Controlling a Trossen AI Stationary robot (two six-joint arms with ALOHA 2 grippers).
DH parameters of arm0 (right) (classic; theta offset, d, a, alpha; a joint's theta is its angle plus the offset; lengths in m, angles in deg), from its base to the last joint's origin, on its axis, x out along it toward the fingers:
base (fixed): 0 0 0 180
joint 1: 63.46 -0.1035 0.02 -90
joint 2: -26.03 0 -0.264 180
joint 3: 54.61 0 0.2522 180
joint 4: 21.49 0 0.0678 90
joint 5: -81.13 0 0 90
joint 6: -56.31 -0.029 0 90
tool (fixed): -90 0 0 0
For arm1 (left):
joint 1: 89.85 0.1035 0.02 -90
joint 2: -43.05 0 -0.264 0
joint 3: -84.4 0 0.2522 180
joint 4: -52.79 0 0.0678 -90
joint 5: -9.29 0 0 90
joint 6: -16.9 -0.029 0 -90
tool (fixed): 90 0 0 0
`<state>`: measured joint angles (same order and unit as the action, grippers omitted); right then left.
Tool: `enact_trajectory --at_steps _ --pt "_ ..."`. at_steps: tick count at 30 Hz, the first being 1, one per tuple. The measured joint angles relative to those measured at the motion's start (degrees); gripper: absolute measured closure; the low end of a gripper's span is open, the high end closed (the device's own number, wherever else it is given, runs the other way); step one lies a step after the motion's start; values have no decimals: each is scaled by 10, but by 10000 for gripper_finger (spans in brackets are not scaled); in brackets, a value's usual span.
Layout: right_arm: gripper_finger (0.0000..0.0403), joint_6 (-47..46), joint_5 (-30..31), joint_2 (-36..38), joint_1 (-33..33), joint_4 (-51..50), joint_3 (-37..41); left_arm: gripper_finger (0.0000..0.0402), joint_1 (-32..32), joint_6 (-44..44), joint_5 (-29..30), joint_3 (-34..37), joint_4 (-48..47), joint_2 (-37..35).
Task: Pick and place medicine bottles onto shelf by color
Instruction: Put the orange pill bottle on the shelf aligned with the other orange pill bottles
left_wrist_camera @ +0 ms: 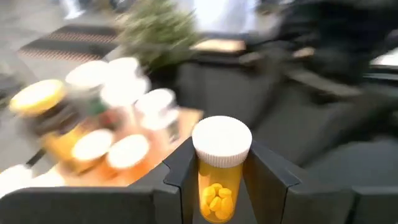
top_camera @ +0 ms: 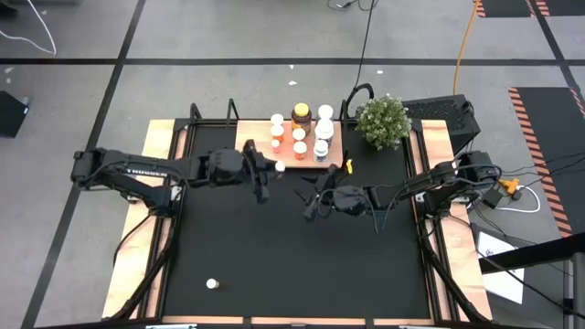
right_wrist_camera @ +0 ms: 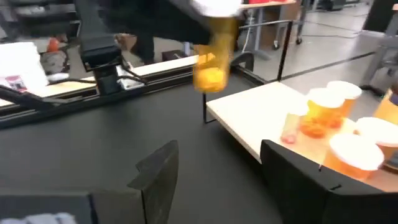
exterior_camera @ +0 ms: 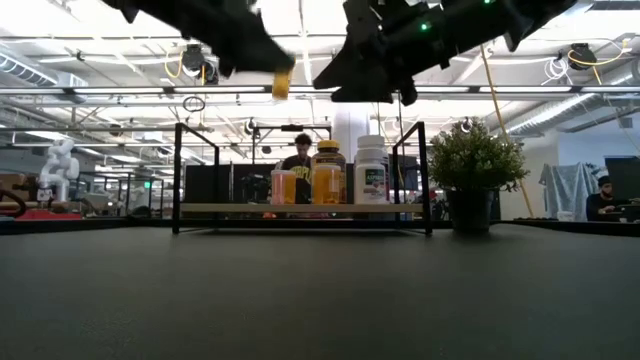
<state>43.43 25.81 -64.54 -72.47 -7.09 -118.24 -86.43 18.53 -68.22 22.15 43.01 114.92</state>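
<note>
My left gripper (top_camera: 272,168) is shut on an amber bottle with a white cap (left_wrist_camera: 219,177), held in the air just off the shelf's near left corner. The bottle also shows in the low view (exterior_camera: 282,82) and the right wrist view (right_wrist_camera: 213,59). The light-wood shelf (top_camera: 257,146) stands on black posts at the far middle of the mat. It carries several white and amber bottles (top_camera: 300,139) and a larger yellow-lidded jar (top_camera: 301,113), all standing on their bases. My right gripper (top_camera: 313,203) is open and empty, above the mat near the shelf's front. My left gripper pinches the bottle's amber body (left_wrist_camera: 217,186) between its two fingers (left_wrist_camera: 180,177), below the white cap (left_wrist_camera: 222,140). The fingers come from the table's left. The bottle stands roughly upright, cap up, lifted clear of the mat and the shelf.
A green potted plant (top_camera: 382,121) stands right of the shelf. A small white bottle (top_camera: 212,284) lies on the black mat (top_camera: 274,265) near its front left. People and equipment show in the room behind the table in the low view.
</note>
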Motion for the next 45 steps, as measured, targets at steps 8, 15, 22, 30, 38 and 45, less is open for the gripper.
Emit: enact_trajectory --at_steps 8,15,22,30,38,45 --pt "185 -1 45 4 -29 1 0 288 89 4 12 34 28 15" --pt "186 -2 45 21 -48 -34 0 289 122 17 12 145 221 19" --pt "186 6 43 55 -55 -97 -1 289 121 12 11 194 305 30" --pt "186 46 43 113 -53 -174 0 289 100 -4 16 181 353 102" --pt "186 46 42 185 -54 -198 41 289 103 2 64 169 392 169" --pt "186 7 43 248 -54 -197 97 289 124 36 71 169 401 207"
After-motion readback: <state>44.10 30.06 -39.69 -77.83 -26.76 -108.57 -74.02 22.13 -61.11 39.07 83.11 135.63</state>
